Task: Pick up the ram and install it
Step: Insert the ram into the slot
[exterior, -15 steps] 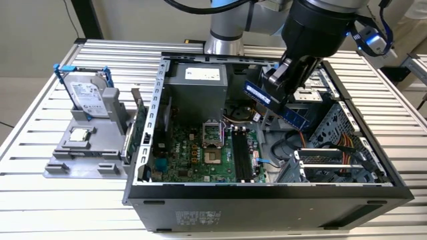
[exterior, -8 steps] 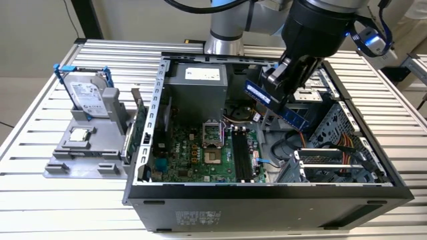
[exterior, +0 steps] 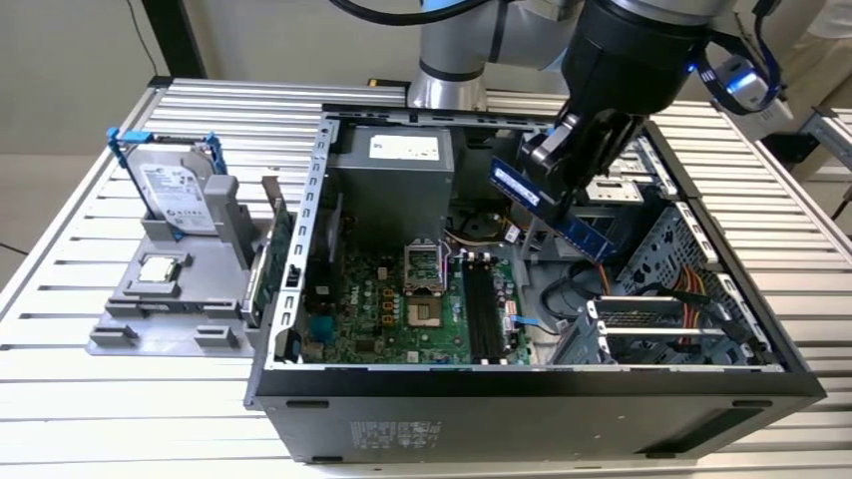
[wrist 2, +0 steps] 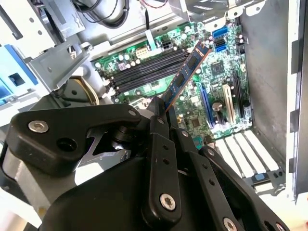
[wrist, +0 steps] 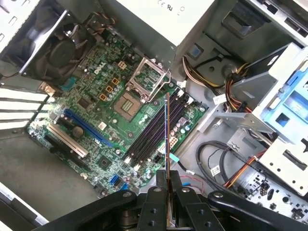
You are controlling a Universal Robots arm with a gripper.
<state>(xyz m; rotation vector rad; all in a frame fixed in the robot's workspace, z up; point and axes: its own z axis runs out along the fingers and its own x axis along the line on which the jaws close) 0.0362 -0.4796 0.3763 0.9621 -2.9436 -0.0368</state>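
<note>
The ram (exterior: 586, 235) is a long blue stick hanging tilted above the open computer case, over the area just to the exterior view's right of the motherboard (exterior: 386, 309). My gripper (exterior: 553, 175) is shut on its upper part. In the second wrist view the ram (wrist 2: 187, 72) sticks out from the black fingers (wrist 2: 159, 139) toward the board. The first wrist view has the ram (wrist: 166, 125) edge-on, at an angle to the dark memory slots (wrist: 149, 137) and above them, apart from the board. The slots (exterior: 480, 309) lie bare.
A silver hard drive in a blue bracket (exterior: 180, 195) and a small square CPU chip (exterior: 158, 267) sit on a grey fixture at the exterior view's left. Inside the case are an open CPU socket (exterior: 423, 269), the power supply (exterior: 399, 160), orange cables (exterior: 652, 289) and a drive cage (exterior: 692, 249).
</note>
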